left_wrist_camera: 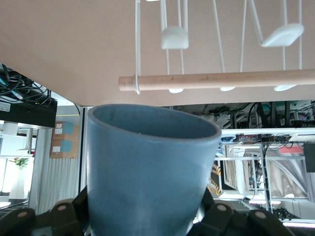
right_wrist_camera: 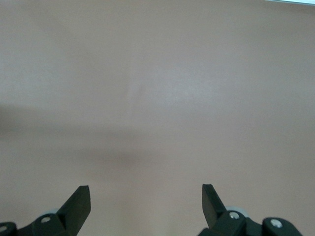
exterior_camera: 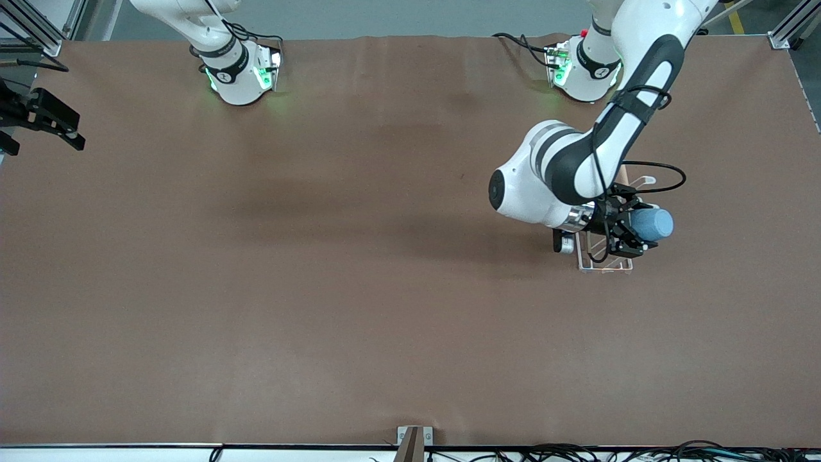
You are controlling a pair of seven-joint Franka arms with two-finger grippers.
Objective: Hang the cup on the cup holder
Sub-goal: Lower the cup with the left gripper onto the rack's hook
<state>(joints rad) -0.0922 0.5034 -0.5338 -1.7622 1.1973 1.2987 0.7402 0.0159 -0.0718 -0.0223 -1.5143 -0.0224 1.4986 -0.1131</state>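
My left gripper [exterior_camera: 632, 234] is shut on the light-blue cup [exterior_camera: 651, 224] and holds it tipped on its side in the air over the white wire cup holder [exterior_camera: 603, 264], at the left arm's end of the table. In the left wrist view the cup [left_wrist_camera: 147, 167] fills the lower middle, mouth toward the holder's wooden rod [left_wrist_camera: 221, 79] and white looped prongs [left_wrist_camera: 174, 37]; the cup is apart from them. Dark fingers [left_wrist_camera: 64, 216] show at its sides. My right gripper [right_wrist_camera: 146, 191] is open and empty over bare brown table.
The brown table cover [exterior_camera: 321, 289] spreads wide toward the right arm's end. My black right gripper hangs in the air at that end's edge. A small bracket [exterior_camera: 414, 439] and cables [exterior_camera: 641, 452] lie along the edge nearest the front camera.
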